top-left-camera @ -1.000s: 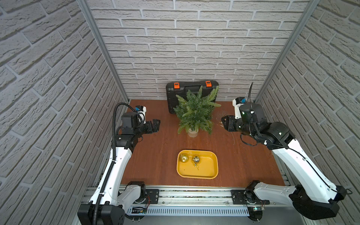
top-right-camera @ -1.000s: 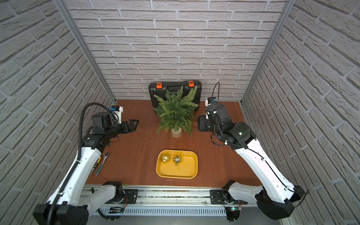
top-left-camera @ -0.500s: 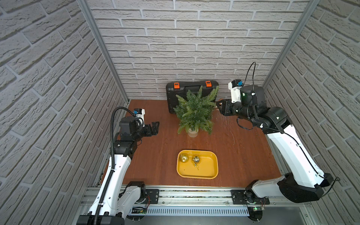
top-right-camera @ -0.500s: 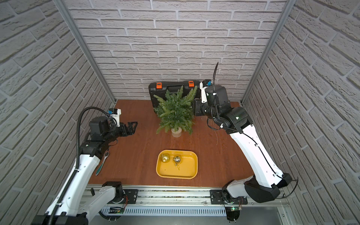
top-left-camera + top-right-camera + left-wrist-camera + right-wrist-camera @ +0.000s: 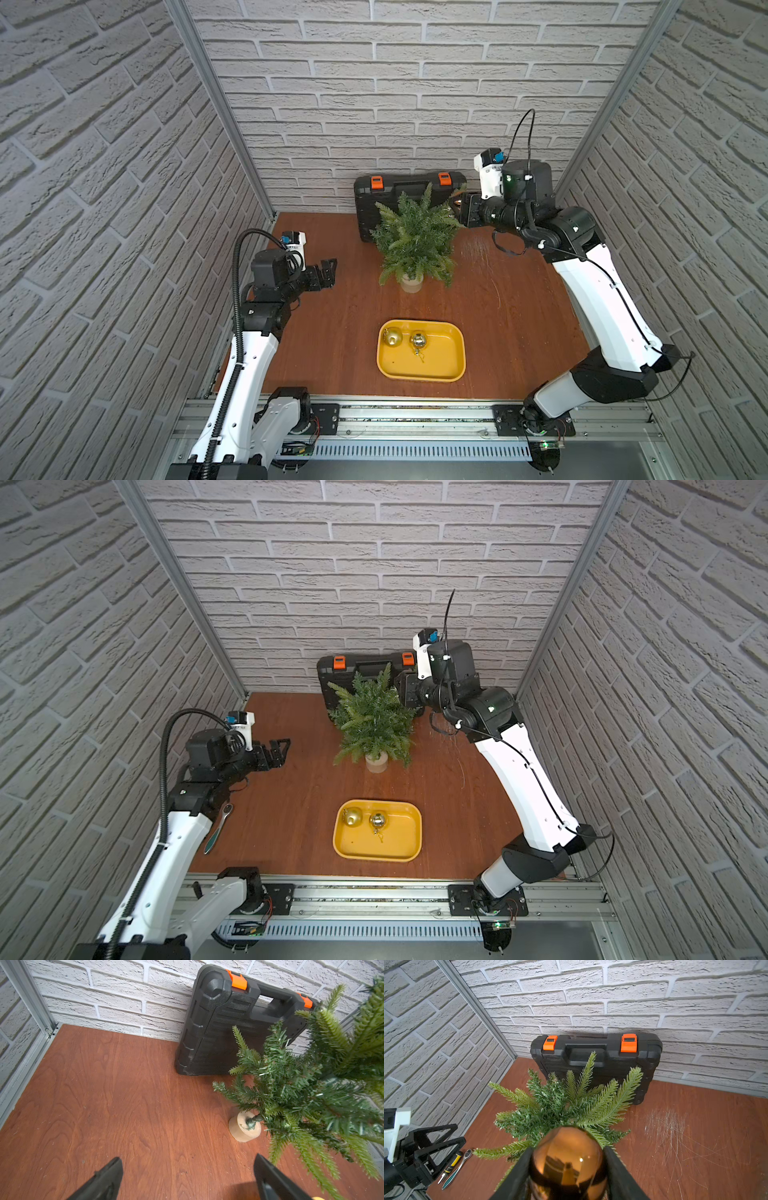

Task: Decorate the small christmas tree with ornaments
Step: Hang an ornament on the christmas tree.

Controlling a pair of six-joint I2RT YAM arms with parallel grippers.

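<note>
The right gripper (image 5: 568,1150) clamps the copper bauble (image 5: 566,1161) between its jaws, one finger pressed against each side of the ball; the rounded front of the ball protrudes past the fingertips. The held bauble sits just beside the upper branches of the small tree (image 5: 415,239), on the side facing the right arm; contact with the needles cannot be determined. The tree stands upright on its beige base (image 5: 411,284) in front of the black case (image 5: 399,187). The left gripper (image 5: 328,270) hovers above the table, jaws spread wide and empty, well apart from the tree. The gold bauble (image 5: 391,336) and the mirror bauble (image 5: 418,340) lie side by side in the yellow tray (image 5: 451,357)
</note>
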